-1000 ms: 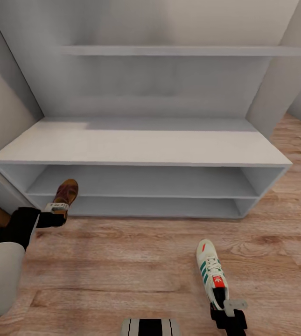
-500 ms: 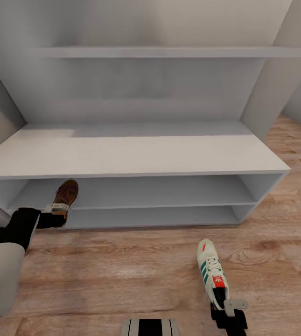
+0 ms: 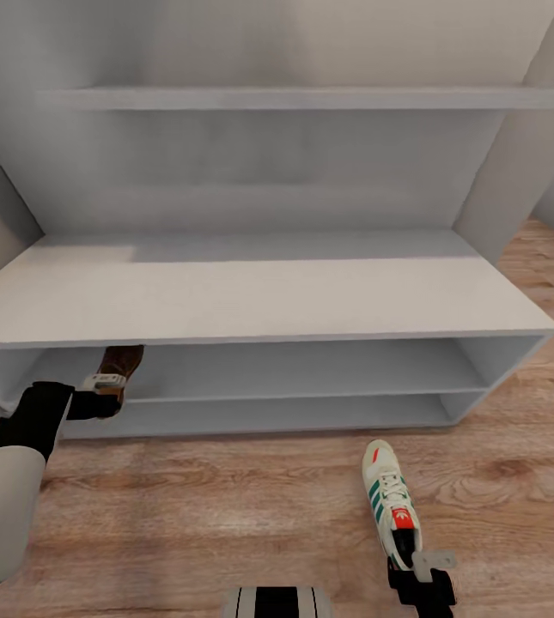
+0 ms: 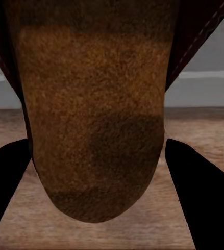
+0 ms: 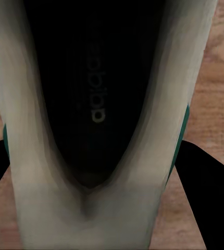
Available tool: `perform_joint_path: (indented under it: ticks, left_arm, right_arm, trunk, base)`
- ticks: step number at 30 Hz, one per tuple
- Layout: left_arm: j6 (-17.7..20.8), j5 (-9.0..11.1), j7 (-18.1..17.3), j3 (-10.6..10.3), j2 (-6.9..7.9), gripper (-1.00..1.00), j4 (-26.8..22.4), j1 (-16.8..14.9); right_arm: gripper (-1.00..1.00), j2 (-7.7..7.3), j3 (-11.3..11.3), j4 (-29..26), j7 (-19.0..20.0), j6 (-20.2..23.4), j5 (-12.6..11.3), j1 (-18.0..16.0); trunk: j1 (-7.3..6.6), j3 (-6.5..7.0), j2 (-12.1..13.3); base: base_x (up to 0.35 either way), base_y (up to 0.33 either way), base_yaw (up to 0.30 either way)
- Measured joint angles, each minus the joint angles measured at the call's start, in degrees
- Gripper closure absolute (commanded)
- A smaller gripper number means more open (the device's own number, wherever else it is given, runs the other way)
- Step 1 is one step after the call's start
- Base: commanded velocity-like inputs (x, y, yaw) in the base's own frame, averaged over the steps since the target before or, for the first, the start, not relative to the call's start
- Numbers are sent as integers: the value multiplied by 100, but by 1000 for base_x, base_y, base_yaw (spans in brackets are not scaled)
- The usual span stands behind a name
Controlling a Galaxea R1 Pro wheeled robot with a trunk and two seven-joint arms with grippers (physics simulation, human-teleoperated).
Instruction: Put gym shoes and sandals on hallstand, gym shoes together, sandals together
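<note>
The left gripper (image 3: 105,384) clamps 1 brown sandal (image 3: 120,364), its toe just under the hallstand's (image 3: 251,300) top edge. The right gripper (image 3: 424,568) clamps 1 gym shoe (image 3: 388,502) over the corridor floor (image 3: 225,506), toe toward the rack

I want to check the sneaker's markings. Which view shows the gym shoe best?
The head view: the whole gym shoe shows from above, with green stripes, laces and red tongue patch, its heel at the right claw. The right wrist view gives a close-up of its dark inside and pale sides. The left wrist view shows a brown sandal instead.
</note>
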Motion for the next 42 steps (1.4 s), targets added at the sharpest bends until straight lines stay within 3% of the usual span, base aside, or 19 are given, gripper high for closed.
perform_joint_path:
  ticks: [20,33,38,42]
  left_arm:
    - [-21,6,1,-2,-4,100,1,27]
    - [-139,44,50,81,-4,100,9,58]
    - [-459,55,80,113,-21,100,40,60]
    - [-887,70,405,318,-31,100,105,67]
  right_arm:
    - [100,0,1,0,-2,-1,0,-1]
    - [100,0,1,1,-2,-1,3,-1]
    - [100,0,0,0,-2,-1,2,-1]
    - [100,0,1,1,-2,-1,2,-1]
  trunk:
    - [0,0,0]
    - [2,0,0]
    - [2,0,0]
    - [2,0,0]
  base:
    - [143,63,0]
    - [15,0,0]
    - [0,0,0]
    - [0,0,0]
